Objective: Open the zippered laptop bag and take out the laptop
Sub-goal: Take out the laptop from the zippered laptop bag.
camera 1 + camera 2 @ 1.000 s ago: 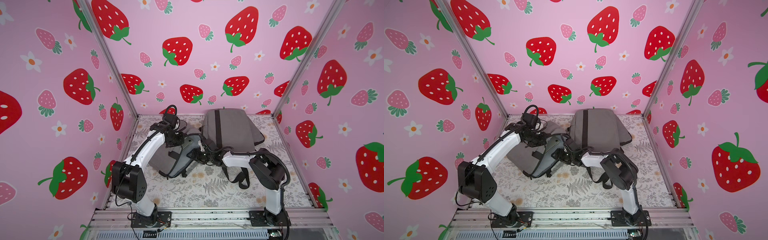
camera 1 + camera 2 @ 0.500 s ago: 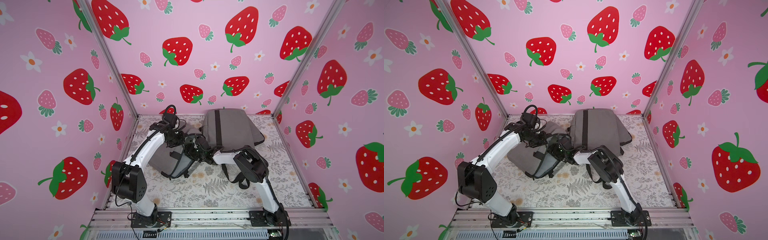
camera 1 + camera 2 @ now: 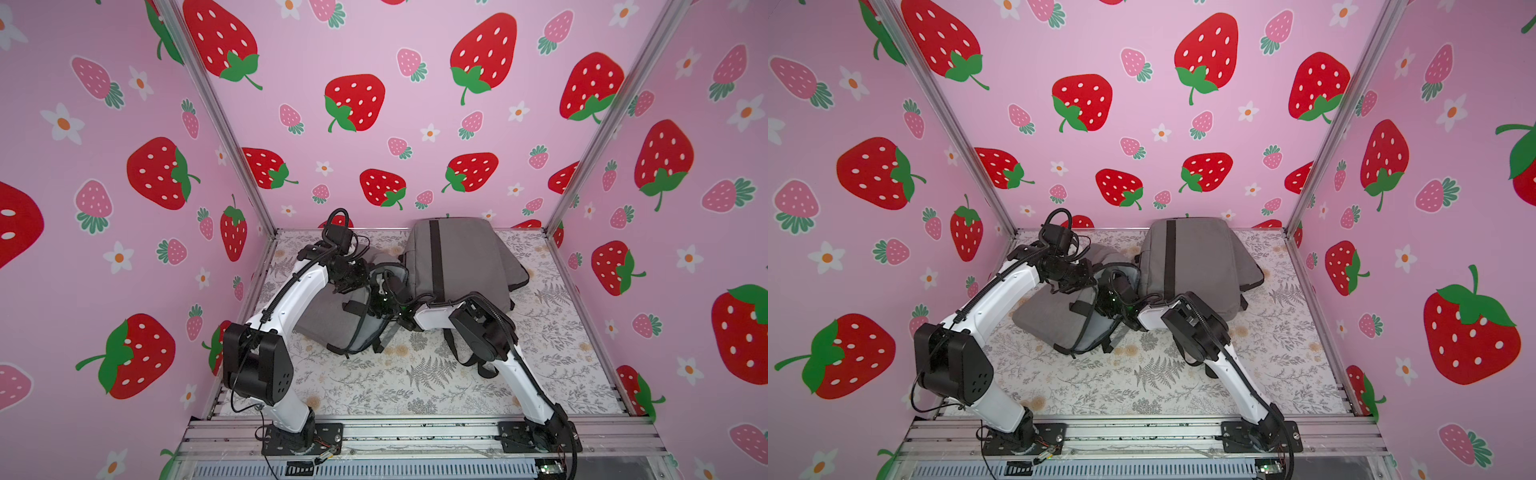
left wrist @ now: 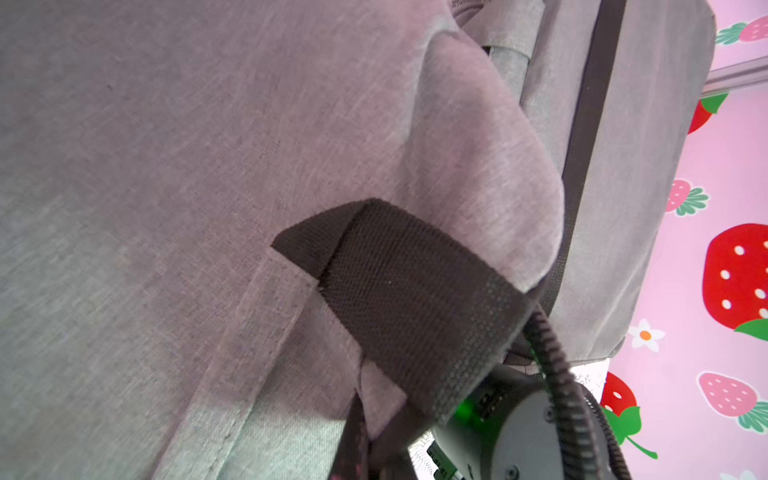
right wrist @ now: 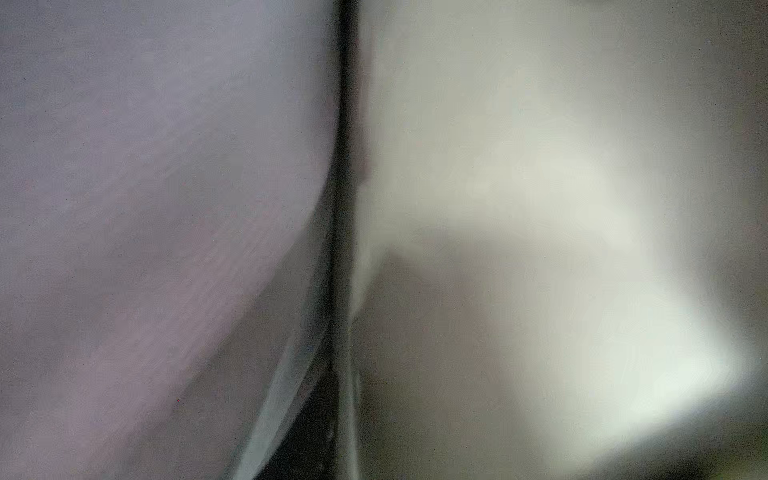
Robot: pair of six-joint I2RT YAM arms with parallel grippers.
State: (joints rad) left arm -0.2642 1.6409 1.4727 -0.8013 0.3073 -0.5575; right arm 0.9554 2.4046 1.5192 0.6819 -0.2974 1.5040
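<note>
The grey laptop bag (image 3: 461,257) (image 3: 1196,257) lies unzipped, another grey bag leaning up at the back. The laptop bag (image 3: 328,316) lies toward the left. My left gripper (image 3: 357,278) (image 3: 1086,276) is shut on the laptop bag's raised edge. The left wrist view is filled by grey bag fabric (image 4: 166,166) and a black webbing strap (image 4: 407,299). My right gripper (image 3: 382,291) (image 3: 1115,291) is pushed into the laptop bag's opening, and its jaws are hidden. The right wrist view shows only blurred grey surfaces either side of a dark seam (image 5: 343,208). I cannot make out the laptop.
The other bag's black shoulder straps (image 3: 482,365) trail on the floral table cover (image 3: 415,382) under the right arm. Pink strawberry walls close in the left, back and right. An aluminium rail (image 3: 415,432) with both arm bases runs along the front.
The right arm has swung left and driven its gripper into the bag's opening. Its elbow has folded in over the table. The left arm has kept its hold in place.
</note>
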